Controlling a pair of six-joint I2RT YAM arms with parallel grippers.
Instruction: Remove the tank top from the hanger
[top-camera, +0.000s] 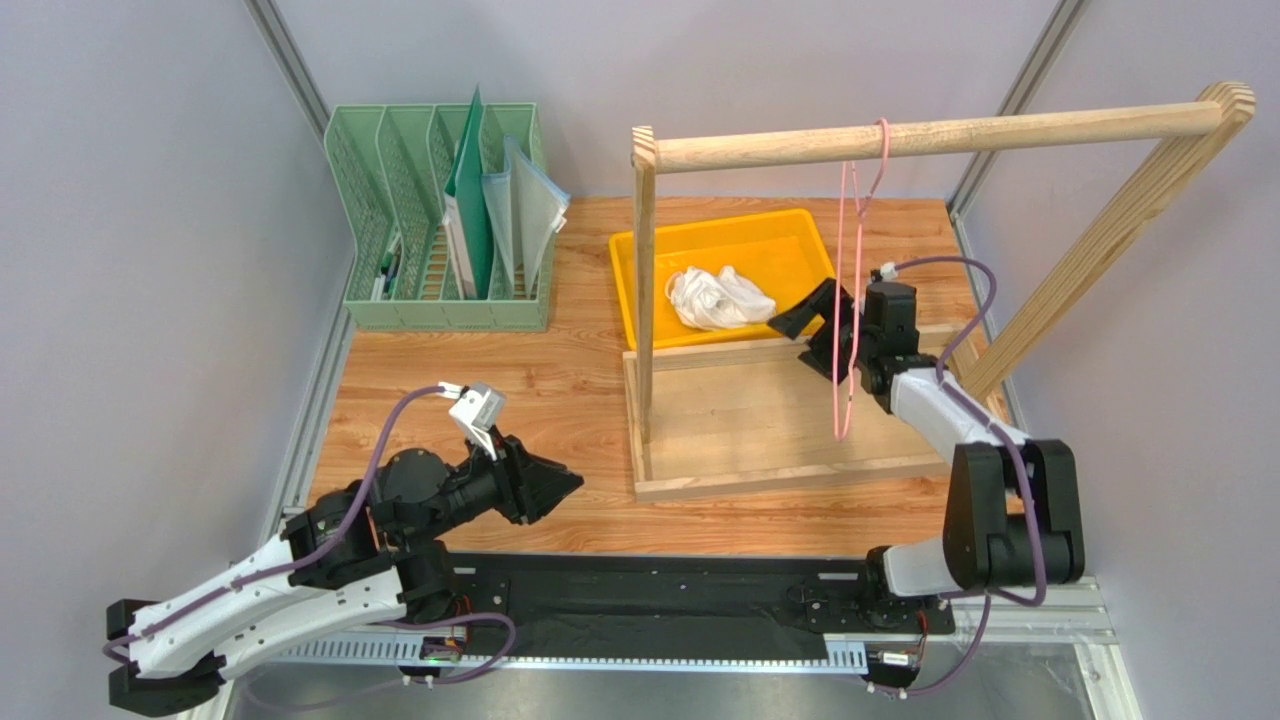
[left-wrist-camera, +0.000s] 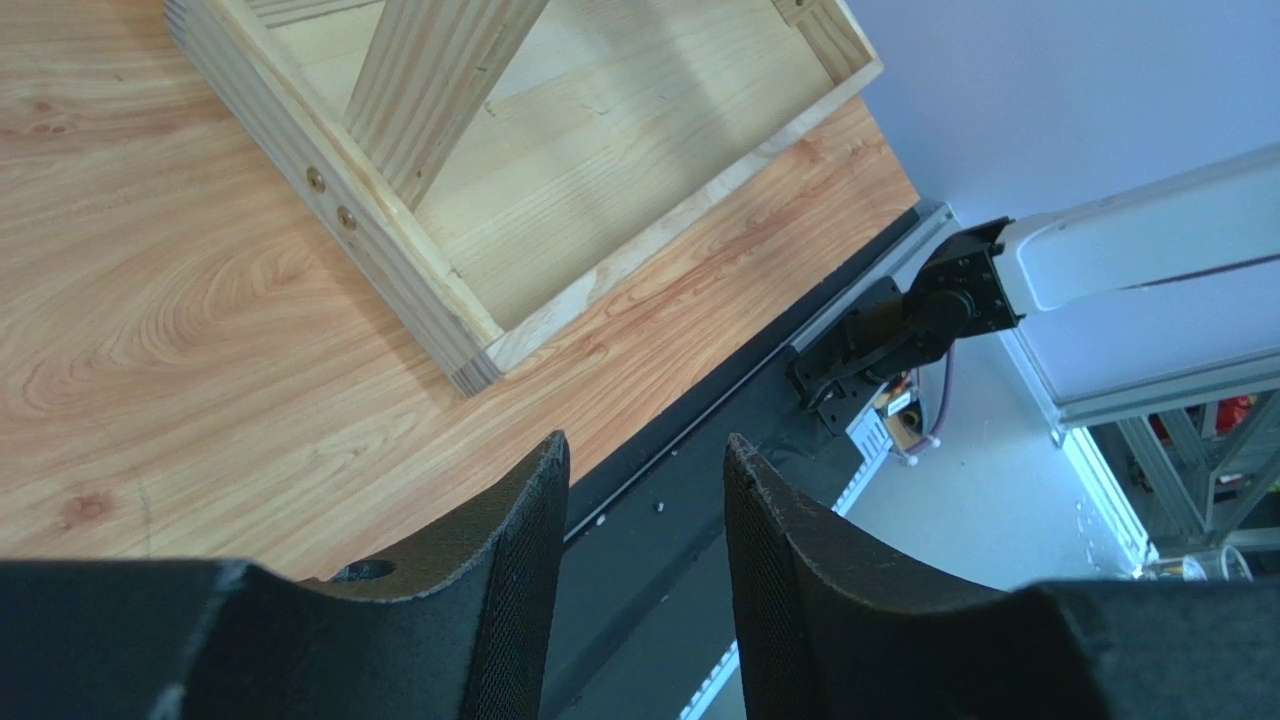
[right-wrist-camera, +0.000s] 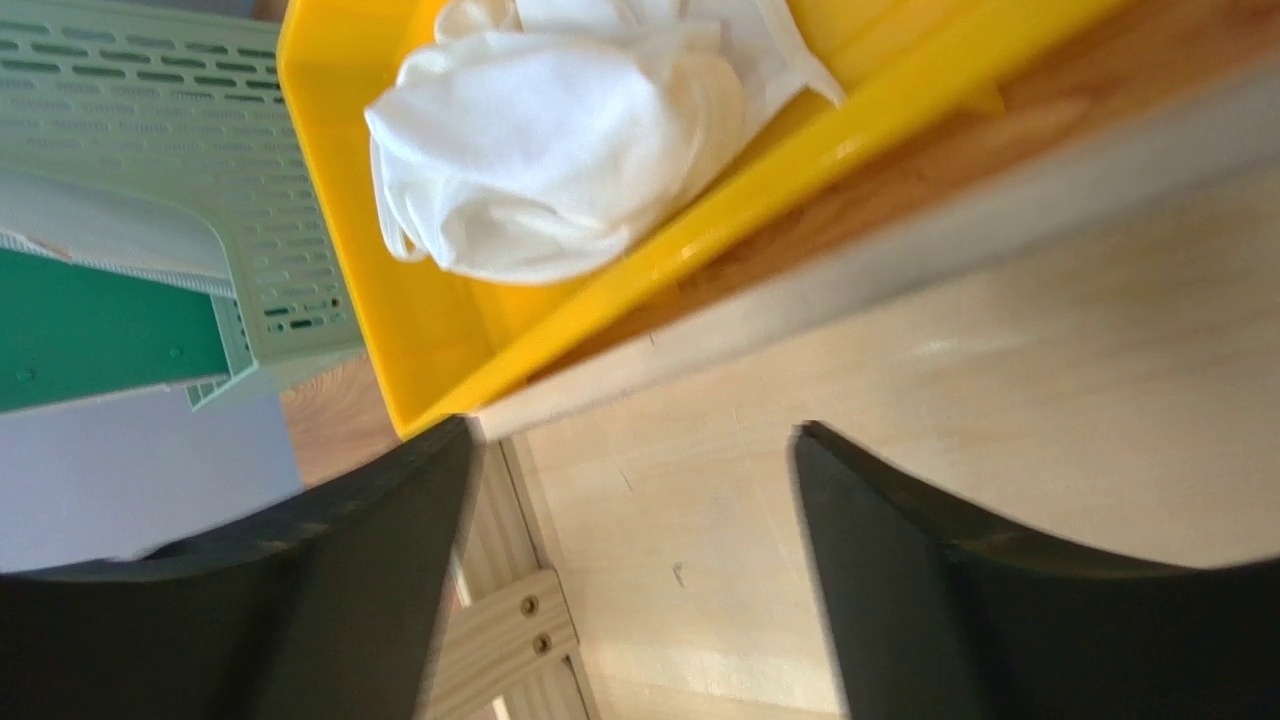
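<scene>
My right claw (top-camera: 807, 336) hangs wide open beside the pink hanger (top-camera: 854, 240) on the wooden rail (top-camera: 932, 138); the tank top (right-wrist-camera: 556, 150) lies crumpled in the yellow tray (right-wrist-camera: 323, 195). My left claw (left-wrist-camera: 643, 495), narrowly parted, hovers over the counter (left-wrist-camera: 150, 345).

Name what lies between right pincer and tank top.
Right wrist view: yellow tray wall and wooden frame base rail separate right pincer from tank top.

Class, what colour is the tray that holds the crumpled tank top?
Bright yellow. The tray shows best in the right wrist view, with the white tank top lying inside it.
</scene>
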